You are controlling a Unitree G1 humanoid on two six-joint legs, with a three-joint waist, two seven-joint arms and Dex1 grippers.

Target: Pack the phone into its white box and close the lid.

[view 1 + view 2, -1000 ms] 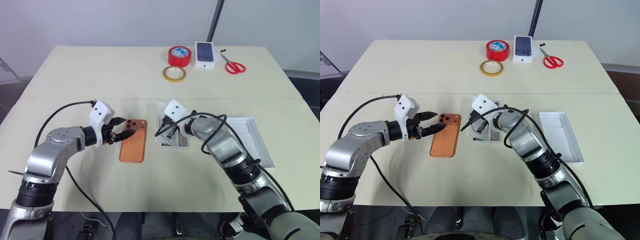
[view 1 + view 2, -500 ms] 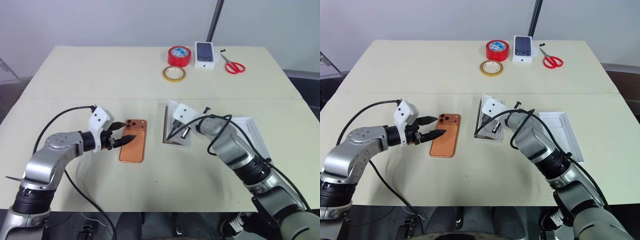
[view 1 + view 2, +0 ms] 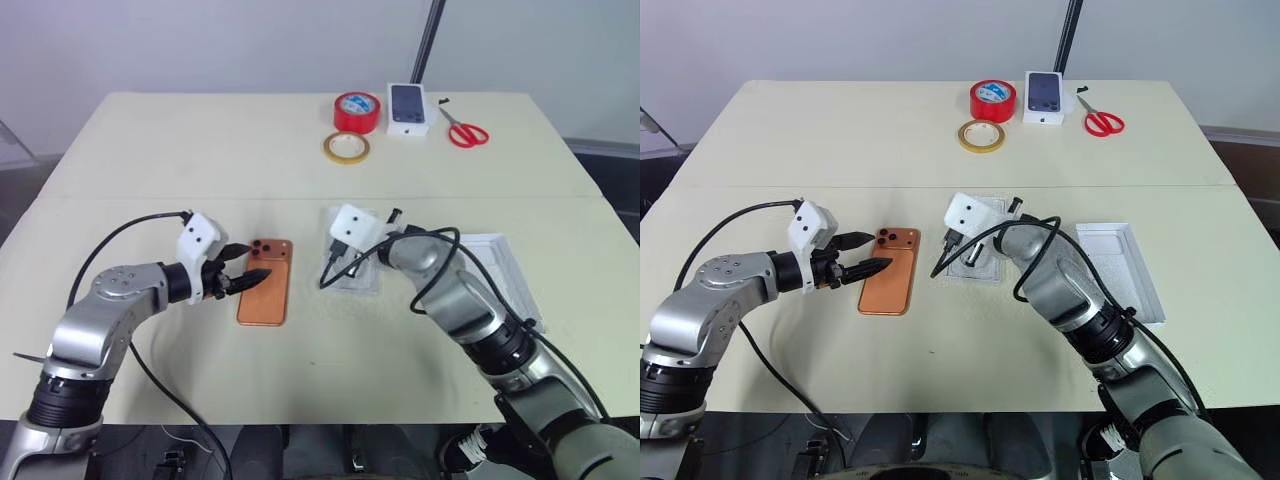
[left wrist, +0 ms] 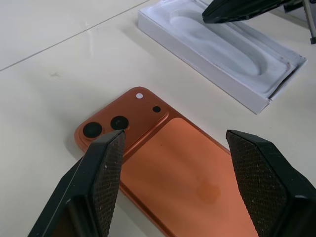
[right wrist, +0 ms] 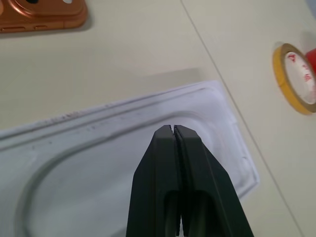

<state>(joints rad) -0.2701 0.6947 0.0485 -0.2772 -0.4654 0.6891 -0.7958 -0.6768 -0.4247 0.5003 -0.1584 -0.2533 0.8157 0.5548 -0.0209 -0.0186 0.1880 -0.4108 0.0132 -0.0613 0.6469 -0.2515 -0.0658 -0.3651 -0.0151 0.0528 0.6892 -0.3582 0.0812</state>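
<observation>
The orange phone (image 3: 265, 284) lies flat on the table, camera lenses at its far end. My left gripper (image 3: 250, 265) is open at the phone's lens corner, one finger on each side of it (image 4: 174, 136). It holds nothing. To the right lies the white box (image 4: 197, 59) with a white insert (image 4: 222, 44) with a rounded recess resting in it. My right gripper (image 5: 172, 129) is shut and empty, hovering just over the insert (image 5: 123, 148). The white lid (image 3: 1120, 265) lies open side up further right, partly behind my right arm.
At the table's far edge are a red tape roll (image 3: 359, 111), a yellow tape ring (image 3: 347, 147), a small white box printed with a dark phone (image 3: 409, 107) and red scissors (image 3: 468, 133). A black cable loops from each wrist.
The insert that stood tilted up at my right gripper now lies flat in the box. The right gripper has risen a little and rolled. The left gripper stays put.
</observation>
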